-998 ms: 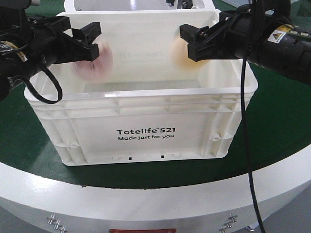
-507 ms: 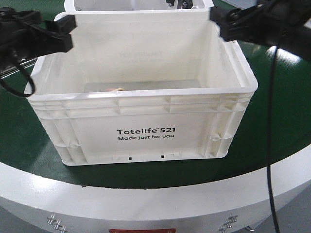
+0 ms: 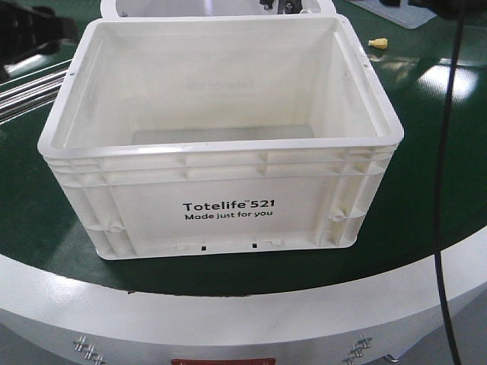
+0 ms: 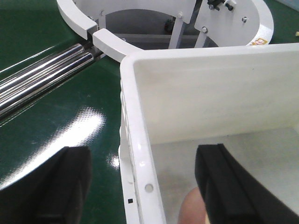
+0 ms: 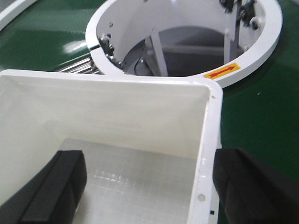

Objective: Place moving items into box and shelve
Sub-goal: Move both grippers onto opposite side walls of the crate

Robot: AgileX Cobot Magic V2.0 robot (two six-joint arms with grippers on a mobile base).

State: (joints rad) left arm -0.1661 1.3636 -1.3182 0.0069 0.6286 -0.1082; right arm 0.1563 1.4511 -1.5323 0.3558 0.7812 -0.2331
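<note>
The box [image 3: 221,153] is a large white crate with "Totelife 521" printed on its near side, standing on the green table. Both grippers show only at the top edges of the front view. In the left wrist view my left gripper [image 4: 145,186] is open, its black fingers straddling the box's left wall [image 4: 140,154]. A pinkish round item [image 4: 189,211] lies on the box floor by the inner finger. In the right wrist view my right gripper [image 5: 154,186] is open and straddles the box's right wall [image 5: 205,154], with only bare floor between the fingers. From the front, the near wall hides the box's contents.
A white ring structure [image 3: 213,6] stands right behind the box. Chrome rollers [image 3: 23,95] run off to the left. A small yellow object [image 3: 378,43] lies at the back right. A black cable [image 3: 445,228] hangs down the right side.
Both grippers were over the box with blurred pink and orange items dropping from them. They have since pulled back to the top edges of the front view, and the items went down into the box.
</note>
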